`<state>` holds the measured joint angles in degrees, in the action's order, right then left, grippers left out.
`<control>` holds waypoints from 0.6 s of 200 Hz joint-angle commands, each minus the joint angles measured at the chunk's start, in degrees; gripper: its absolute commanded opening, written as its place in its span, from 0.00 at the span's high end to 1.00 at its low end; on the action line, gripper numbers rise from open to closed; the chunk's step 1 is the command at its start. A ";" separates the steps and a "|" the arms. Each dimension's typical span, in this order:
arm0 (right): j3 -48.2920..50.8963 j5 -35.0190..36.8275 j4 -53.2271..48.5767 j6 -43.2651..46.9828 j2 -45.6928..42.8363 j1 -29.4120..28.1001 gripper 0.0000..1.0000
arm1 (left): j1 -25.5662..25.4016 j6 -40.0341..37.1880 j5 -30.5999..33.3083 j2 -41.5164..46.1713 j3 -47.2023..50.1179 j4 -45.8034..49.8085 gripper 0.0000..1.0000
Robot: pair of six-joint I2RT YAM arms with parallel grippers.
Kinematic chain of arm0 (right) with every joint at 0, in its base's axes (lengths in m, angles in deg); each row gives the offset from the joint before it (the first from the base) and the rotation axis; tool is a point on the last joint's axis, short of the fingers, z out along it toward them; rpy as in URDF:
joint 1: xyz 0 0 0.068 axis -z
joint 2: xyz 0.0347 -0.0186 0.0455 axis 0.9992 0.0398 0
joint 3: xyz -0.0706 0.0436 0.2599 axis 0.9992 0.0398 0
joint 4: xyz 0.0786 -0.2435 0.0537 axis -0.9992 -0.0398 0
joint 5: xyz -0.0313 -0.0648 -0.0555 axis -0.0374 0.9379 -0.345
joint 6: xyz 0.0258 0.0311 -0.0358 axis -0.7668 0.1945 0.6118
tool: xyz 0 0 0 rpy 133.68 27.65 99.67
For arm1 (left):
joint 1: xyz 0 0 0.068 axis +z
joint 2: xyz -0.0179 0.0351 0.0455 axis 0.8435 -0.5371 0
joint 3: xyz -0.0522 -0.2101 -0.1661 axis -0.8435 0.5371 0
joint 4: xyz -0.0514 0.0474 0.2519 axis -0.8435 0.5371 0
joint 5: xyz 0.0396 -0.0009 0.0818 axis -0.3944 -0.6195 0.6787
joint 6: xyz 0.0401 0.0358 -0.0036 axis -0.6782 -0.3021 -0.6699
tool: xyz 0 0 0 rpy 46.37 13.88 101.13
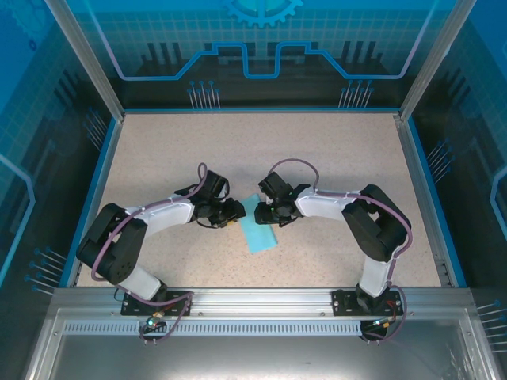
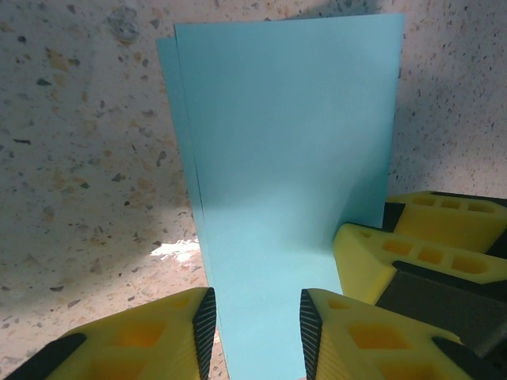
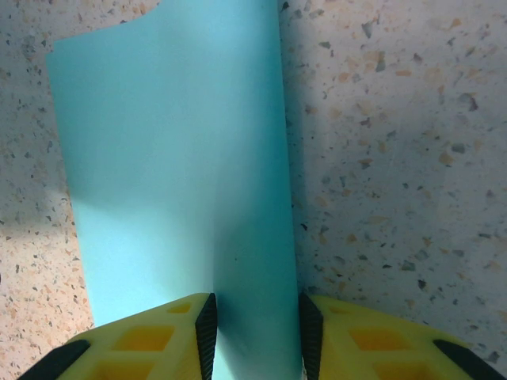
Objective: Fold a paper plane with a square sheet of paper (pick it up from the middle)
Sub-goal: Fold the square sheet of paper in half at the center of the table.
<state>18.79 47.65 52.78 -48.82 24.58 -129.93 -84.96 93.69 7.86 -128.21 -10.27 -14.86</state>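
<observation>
Folded light-blue paper sheet: long axis near-far on your surface; left wrist view reveals its doubled edge; left pincer and right pincer part-open astride it.

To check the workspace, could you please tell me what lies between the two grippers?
The light-blue paper lies there, between the left gripper and the right gripper, as the top view shows.

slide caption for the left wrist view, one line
folded light-blue paper on the speckled table, its near end between the yellow fingers of the left end effector
</observation>
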 commanded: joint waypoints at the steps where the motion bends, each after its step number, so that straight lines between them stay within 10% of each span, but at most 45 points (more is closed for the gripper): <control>1: 0.75 0.36 0.15 0.75 1.58 0.83 0.64 | -0.30 -0.14 -1.22 -0.77 0.26 0.21 0.64; 120: 2.08 1.20 0.55 0.53 1.57 1.35 0.64 | -0.37 0.21 -0.85 -1.13 -0.29 0.54 0.64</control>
<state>19.22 47.19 53.35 -48.63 24.56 -129.54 -85.04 93.69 7.86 -129.05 -10.29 -14.88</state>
